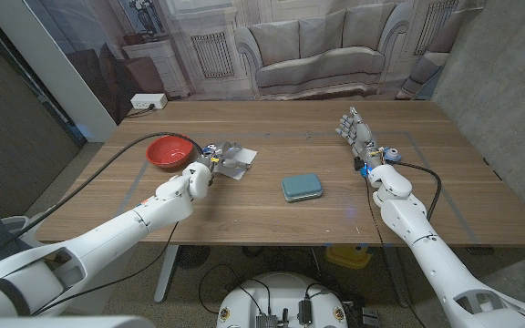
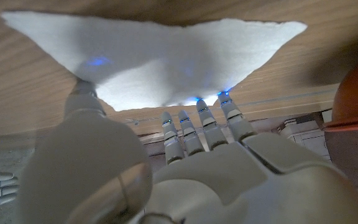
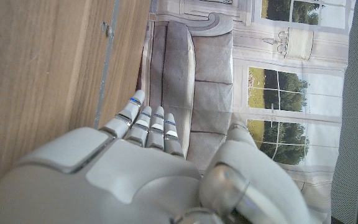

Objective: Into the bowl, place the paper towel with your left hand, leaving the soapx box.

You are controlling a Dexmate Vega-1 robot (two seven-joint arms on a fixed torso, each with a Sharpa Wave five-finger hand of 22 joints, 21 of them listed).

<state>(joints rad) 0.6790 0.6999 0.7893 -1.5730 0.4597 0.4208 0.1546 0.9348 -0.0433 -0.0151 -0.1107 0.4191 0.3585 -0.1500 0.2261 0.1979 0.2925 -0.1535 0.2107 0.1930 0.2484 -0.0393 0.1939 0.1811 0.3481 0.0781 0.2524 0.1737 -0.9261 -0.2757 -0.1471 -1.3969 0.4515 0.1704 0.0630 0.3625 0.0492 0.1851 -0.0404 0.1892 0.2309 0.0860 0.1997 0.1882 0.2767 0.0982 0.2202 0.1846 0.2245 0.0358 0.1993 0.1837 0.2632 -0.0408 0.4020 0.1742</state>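
Observation:
A white paper towel (image 1: 234, 159) lies spread on the table, just right of the red bowl (image 1: 171, 151). My left hand (image 1: 203, 173) is at the towel's near-left edge. In the left wrist view its fingertips (image 2: 197, 112) and thumb touch the edge of the paper towel (image 2: 160, 56), fingers stretched out, with no closed grip showing. The bowl (image 2: 356, 93) shows at that picture's side. The teal soap box (image 1: 303, 187) lies flat mid-table, apart from both hands. My right hand (image 1: 361, 137) stands on the right side with fingers forward, holding nothing.
The wooden table (image 1: 272, 223) has bare room in front of the soap box and between it and my right hand (image 3: 148, 168). A backdrop printed with a sofa hangs behind the far edge. A white power strip (image 1: 148, 101) sits on the far left corner.

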